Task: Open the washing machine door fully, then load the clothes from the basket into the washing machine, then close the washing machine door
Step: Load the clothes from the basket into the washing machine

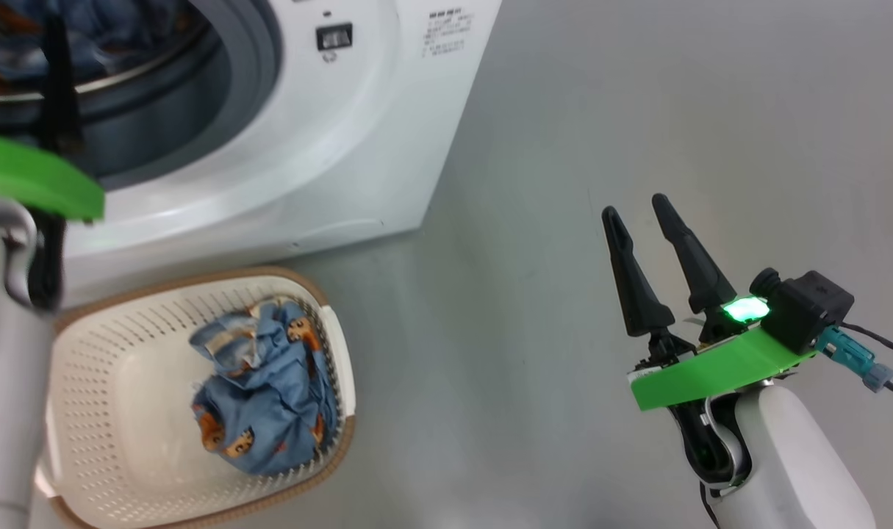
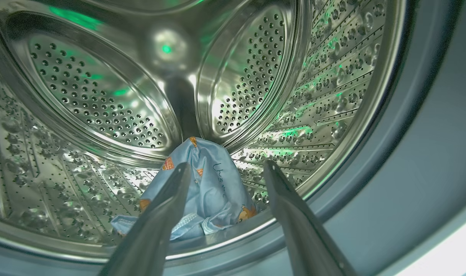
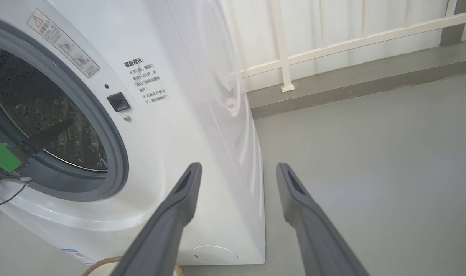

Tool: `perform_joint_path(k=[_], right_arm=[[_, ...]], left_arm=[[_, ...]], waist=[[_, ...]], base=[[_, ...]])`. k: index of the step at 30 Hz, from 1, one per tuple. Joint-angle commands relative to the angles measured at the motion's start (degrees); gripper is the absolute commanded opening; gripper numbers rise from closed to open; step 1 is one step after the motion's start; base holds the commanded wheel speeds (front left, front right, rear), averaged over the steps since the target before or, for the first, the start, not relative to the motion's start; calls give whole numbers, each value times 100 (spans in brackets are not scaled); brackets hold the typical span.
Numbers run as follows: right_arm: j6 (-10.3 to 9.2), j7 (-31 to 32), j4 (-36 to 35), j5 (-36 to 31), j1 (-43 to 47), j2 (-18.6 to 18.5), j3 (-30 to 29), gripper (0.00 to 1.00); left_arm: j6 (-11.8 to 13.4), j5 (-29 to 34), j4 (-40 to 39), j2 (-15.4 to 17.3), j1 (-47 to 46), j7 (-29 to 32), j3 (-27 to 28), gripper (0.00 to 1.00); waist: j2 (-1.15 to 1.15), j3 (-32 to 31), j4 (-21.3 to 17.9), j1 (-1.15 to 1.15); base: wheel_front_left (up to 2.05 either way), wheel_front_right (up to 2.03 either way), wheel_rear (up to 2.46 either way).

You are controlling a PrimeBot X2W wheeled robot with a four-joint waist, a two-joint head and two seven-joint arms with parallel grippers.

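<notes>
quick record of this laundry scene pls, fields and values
washing machine: white front-loader, mouth uncovered
drum: perforated steel
loaded garment: light blue, bear print, lying on the drum floor
basket: on the floor before the machine
basket garment: crumpled, same print, by the basket's right wall
left gripper: open, in the drum mouth, holding nothing
right gripper: open, empty, right of the machine
</notes>
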Motion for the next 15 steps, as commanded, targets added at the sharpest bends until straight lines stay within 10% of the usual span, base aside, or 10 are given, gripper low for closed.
perform_joint_path(k=[1, 15], right_arm=[[9, -27, -82, 16, 206, -62, 125, 100], [9, -27, 93, 150, 453, -371, 138, 100]], left_arm=[[-17, 61, -310, 232, 281, -23, 202, 100], [-17, 118, -1372, -4, 2038, -23, 512, 100]], waist=[[0, -381, 161, 0], [0, -1335, 613, 0]], base=[[0, 0, 0], [0, 0, 0]])
